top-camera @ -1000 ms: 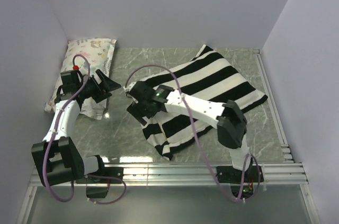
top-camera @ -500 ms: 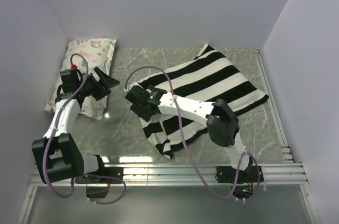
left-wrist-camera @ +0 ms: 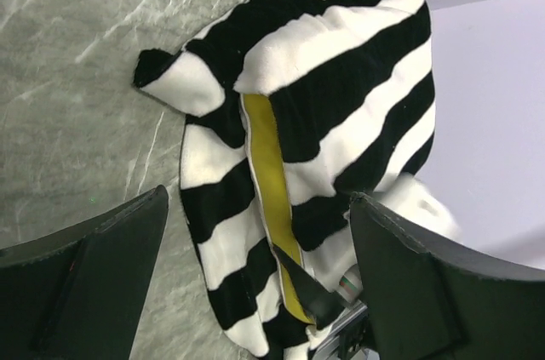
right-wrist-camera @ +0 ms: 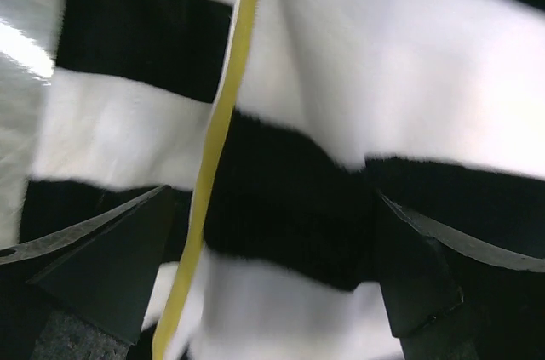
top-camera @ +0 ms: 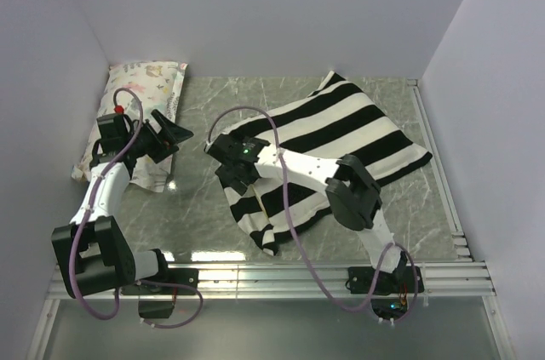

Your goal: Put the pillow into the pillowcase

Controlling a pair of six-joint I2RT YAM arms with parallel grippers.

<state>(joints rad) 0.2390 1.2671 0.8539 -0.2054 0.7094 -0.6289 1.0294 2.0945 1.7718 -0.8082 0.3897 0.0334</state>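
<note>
The black-and-white striped pillowcase [top-camera: 341, 143] lies on the marble table, right of centre. It is empty; its yellow band shows at the case's left end, in the left wrist view [left-wrist-camera: 269, 181] and the right wrist view [right-wrist-camera: 215, 139]. My right gripper [top-camera: 234, 171] is open, low over that left end, its jaws either side of striped fabric [right-wrist-camera: 272, 198]. My left gripper [top-camera: 174, 137] is open and empty, left of the case and pointing at it [left-wrist-camera: 257, 198]. One right finger [left-wrist-camera: 311, 290] shows by the band.
The pastel floral pillow [top-camera: 140, 96] lies against the left wall, under my left arm. Aluminium rails run along the near edge [top-camera: 324, 275] and the right edge [top-camera: 434, 156]. White walls close in the left, back and right.
My right arm has folded further left, and its gripper has shifted slightly over the case's left end, which has bunched a little. My left gripper has hardly moved.
</note>
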